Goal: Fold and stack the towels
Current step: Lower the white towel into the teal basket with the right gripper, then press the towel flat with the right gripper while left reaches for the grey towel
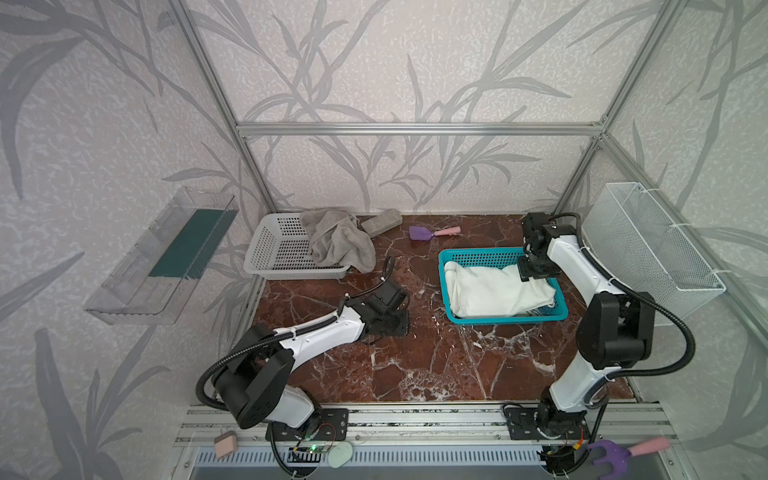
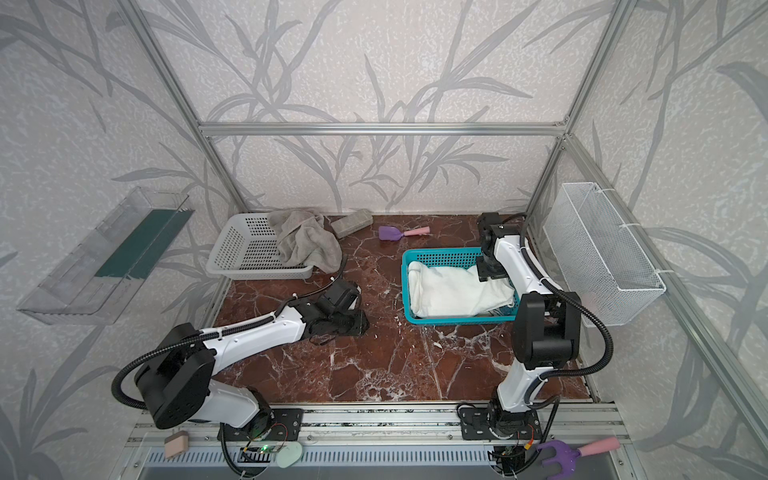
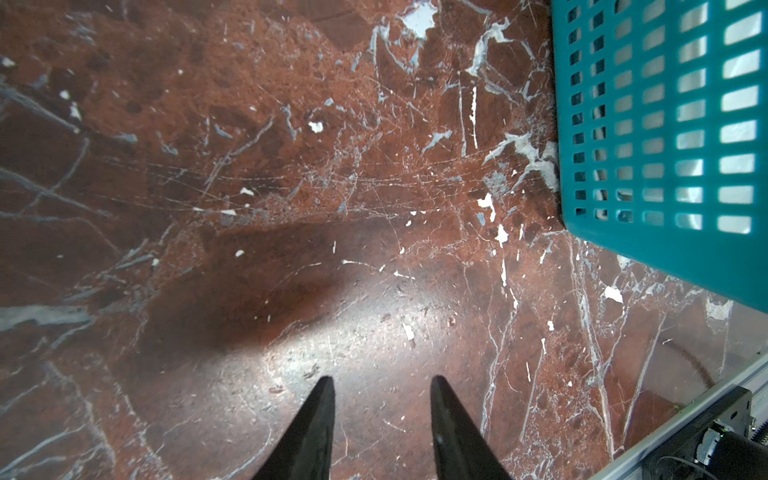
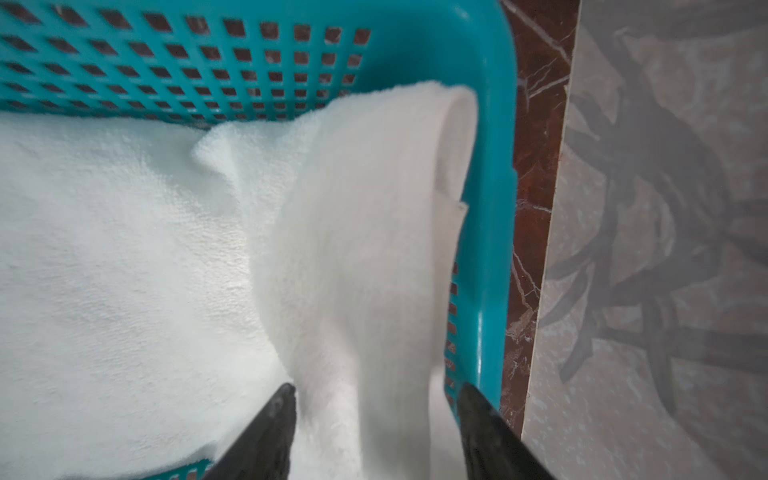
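The right gripper [image 4: 376, 388] hangs over the far right corner of the teal basket [image 1: 503, 320], at the right of the table in both top views. Its jaws stand wide. In the right wrist view a raised ridge of the white towel [image 1: 494, 291] runs up between them without being pinched: there is a clear gap on the side by the basket wall. The ridge is blurred, so I cannot tell how firmly it stands.

The white towel lies in the basket and fills most of it. Its long side runs left to right in the top views, and the ridge follows the right-hand wall.

The right arm is folded high, with its wrist tilted down into that corner.

The left gripper [image 3: 382, 382] sits low over the bare table [image 1: 436, 361] in the middle left of the top views. Its jaws are narrowly parted and hold nothing, and its arm is stretched low and forward.

The grey towel [image 1: 336, 245] is unfolded and draped over the right rim of the white basket [image 1: 270, 249], at the upper left of the table. It lies up and to the left of the left gripper (plainly the nearer one), so I judge that arm better placed to fetch it next.
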`<state>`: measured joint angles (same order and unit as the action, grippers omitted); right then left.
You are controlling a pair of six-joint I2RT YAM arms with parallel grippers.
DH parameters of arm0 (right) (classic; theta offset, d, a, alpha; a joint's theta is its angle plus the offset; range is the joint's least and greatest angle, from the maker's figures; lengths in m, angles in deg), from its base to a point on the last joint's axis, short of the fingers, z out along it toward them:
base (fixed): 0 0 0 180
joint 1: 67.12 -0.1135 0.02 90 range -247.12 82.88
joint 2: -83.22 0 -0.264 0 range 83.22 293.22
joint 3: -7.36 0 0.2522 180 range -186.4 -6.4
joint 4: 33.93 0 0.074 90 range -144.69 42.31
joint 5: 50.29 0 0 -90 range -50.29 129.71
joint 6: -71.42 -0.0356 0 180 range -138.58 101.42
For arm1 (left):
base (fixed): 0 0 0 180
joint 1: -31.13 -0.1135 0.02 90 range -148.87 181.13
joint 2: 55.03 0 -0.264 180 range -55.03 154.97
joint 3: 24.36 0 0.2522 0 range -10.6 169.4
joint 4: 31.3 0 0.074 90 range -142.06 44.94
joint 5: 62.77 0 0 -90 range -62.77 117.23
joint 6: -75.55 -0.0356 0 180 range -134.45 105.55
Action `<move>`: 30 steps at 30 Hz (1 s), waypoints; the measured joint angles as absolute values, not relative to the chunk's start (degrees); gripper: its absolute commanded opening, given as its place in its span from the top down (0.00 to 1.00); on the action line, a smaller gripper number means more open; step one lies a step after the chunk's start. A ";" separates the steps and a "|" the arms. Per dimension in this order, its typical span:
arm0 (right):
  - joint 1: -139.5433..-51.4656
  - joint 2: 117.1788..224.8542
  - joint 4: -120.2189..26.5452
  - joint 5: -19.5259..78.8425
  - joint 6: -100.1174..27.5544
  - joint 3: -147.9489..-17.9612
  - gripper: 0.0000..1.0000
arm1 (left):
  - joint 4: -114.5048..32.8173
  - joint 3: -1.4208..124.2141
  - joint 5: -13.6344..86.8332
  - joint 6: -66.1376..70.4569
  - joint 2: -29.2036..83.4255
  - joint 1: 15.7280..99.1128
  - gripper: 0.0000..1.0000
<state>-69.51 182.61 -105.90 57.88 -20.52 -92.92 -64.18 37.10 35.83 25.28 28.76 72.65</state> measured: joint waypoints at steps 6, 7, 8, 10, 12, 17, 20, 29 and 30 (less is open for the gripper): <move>-70.96 176.82 -106.27 56.01 -20.39 -94.47 0.37 | -64.79 38.19 35.54 24.49 28.76 72.56 0.60; -71.29 175.90 -105.71 54.98 -20.34 -94.02 0.39 | -64.81 38.24 35.46 24.45 28.76 72.56 0.60; -71.57 174.96 -104.81 53.56 -20.30 -93.05 0.42 | -64.88 38.24 35.41 24.29 28.76 72.52 0.60; -71.92 173.47 -102.62 50.91 -20.32 -89.82 0.53 | -65.10 38.45 35.39 24.10 29.02 72.43 0.60; -72.31 173.28 -100.96 48.71 -20.36 -86.10 0.71 | -65.58 39.22 35.35 24.01 29.70 72.25 0.60; -72.12 181.01 -98.43 49.80 -20.49 -80.55 0.93 | -68.64 43.37 34.39 23.14 31.38 71.56 0.60; -69.97 189.49 -96.81 51.42 -20.78 -80.66 0.93 | -71.46 47.22 32.79 22.07 31.86 70.66 0.60; -64.68 199.00 -96.79 53.71 -22.02 -89.43 0.83 | -80.24 58.30 26.78 16.03 31.99 64.47 0.48; -64.14 199.59 -96.85 53.84 -22.00 -90.47 0.83 | -81.64 60.42 26.08 15.03 32.28 62.81 0.46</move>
